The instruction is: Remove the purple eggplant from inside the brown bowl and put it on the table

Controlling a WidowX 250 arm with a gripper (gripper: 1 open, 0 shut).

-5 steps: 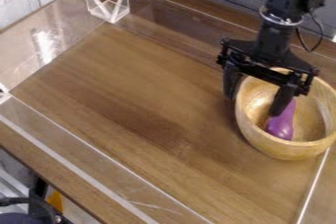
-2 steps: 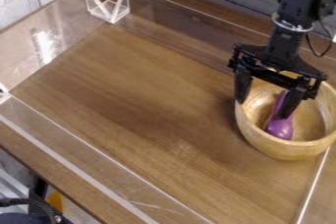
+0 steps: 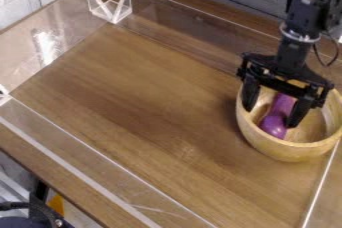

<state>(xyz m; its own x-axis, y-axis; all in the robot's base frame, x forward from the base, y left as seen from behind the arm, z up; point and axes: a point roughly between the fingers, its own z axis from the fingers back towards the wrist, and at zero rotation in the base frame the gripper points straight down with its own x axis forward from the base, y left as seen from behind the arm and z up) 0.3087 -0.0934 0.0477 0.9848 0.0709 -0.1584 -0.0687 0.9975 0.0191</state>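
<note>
Gripper [image 3: 282, 99] spread wide, pointing down, fingers straddling the purple eggplant [image 3: 274, 123] — nothing grasped yet. Eggplant lies inside the brown bowl [image 3: 267, 143] at the table's [image 3: 147, 102] right side — stance suits a top-down pinch

Most of the table [image 3: 147, 112] lies bare — a broad sweep of wood from the middle across to the left, with nothing to stop a hand passing. The clear acrylic walls [image 3: 80, 172] hem it in along the edges, and a small clear stand [image 3: 110, 4] sits in the far left corner. On the right, the brown bowl [image 3: 274, 144] takes up the space near the edge — its thick rim closes around the purple eggplant [image 3: 277, 120].
</note>
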